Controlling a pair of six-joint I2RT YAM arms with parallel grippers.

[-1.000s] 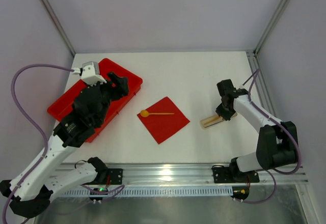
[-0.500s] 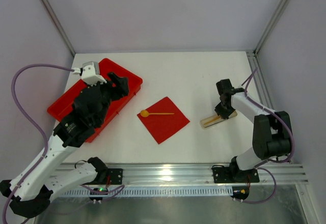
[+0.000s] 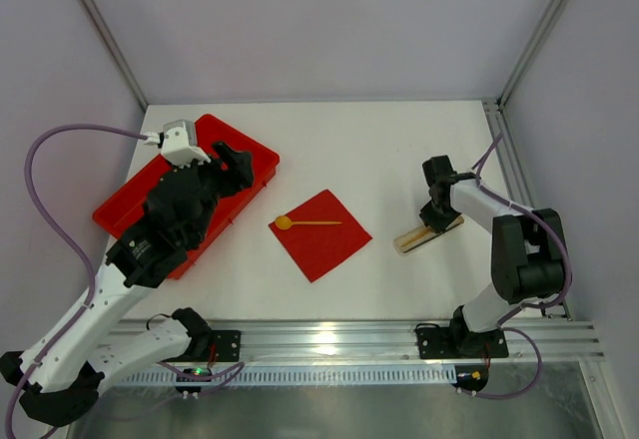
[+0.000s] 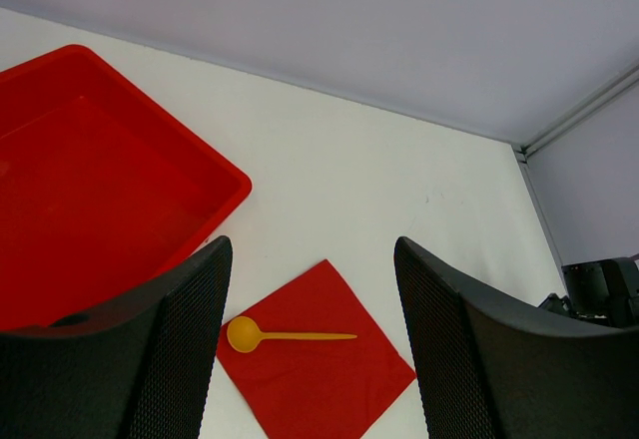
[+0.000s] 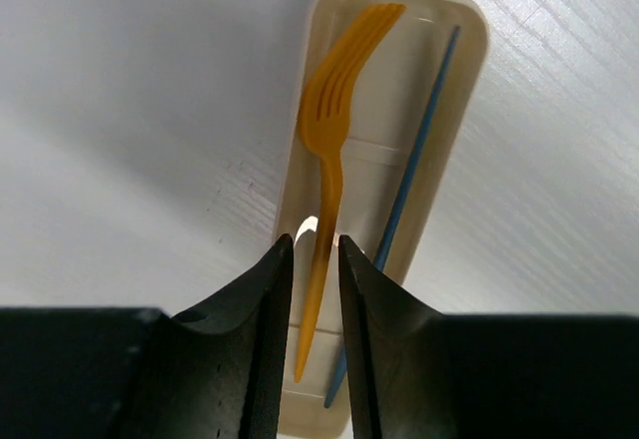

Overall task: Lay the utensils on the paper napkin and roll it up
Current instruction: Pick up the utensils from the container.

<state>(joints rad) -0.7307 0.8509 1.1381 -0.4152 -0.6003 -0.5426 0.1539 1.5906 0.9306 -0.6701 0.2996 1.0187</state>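
Overall, white tabletop, pale lilac walls, left fingers spread empty, right fingers straddling yellow fork, grip unclear.

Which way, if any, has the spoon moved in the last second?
No: the spoon lies where it did, bowl at the napkin's left corner.

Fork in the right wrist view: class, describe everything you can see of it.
The fork is yellow-orange, plastic-looking, with four tines and a slim handle. It lies flat in a cream case beside a thin blue stick. The right gripper straddles its handle closely; contact is unclear.
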